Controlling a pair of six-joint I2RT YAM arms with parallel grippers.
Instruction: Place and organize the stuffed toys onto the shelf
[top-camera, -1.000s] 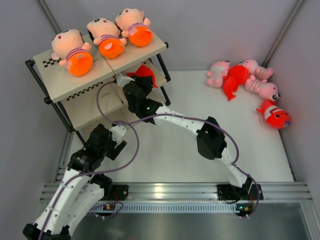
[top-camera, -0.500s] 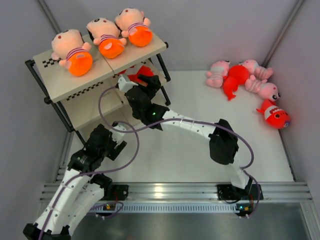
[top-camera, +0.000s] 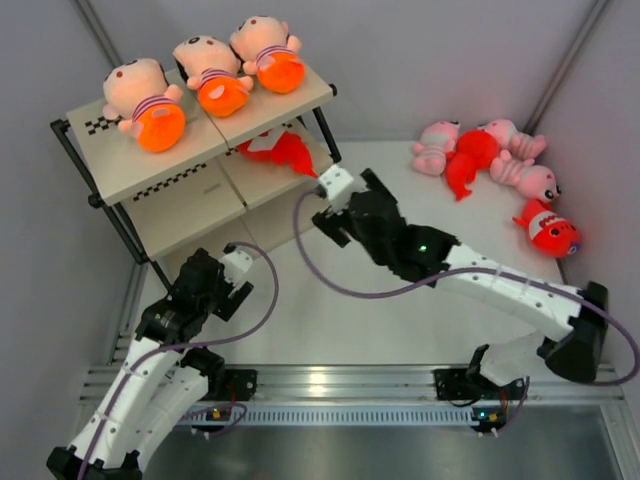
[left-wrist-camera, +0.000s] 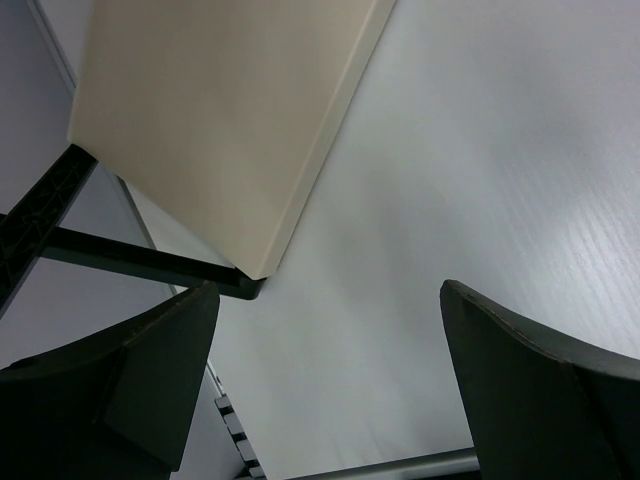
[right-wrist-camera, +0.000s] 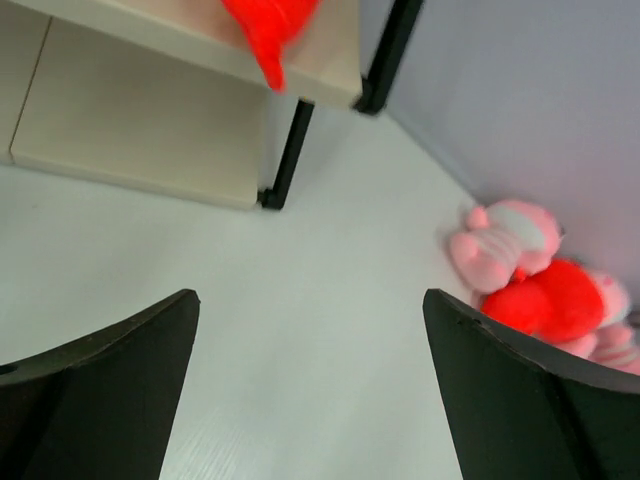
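1. Your right gripper (right-wrist-camera: 310, 300) hangs near the shelf (top-camera: 180, 195), jaws spread and empty.
2. One red fish (top-camera: 282, 150) lies on its middle board.
3. Your left gripper (left-wrist-camera: 330, 295) is spread wide too.
4. Other toys (top-camera: 470, 155) lie heaped far right.

One overhead, two wrist-close — shelf (top-camera: 185, 205) shared

Top view bright, with even, diffuse overhead light; soft shadows under the shelf (top-camera: 130, 172) boards and the arms. Glare streak on the metal rail (top-camera: 320, 380). Right wrist view motion-blurred, stuffed toys (right-wrist-camera: 520, 270) smeared; right claw (right-wrist-camera: 310, 297) dark, out of focus. Left wrist view dimmer, desk (left-wrist-camera: 480, 150) grain sharp, left claw (left-wrist-camera: 330, 288) nearly black.
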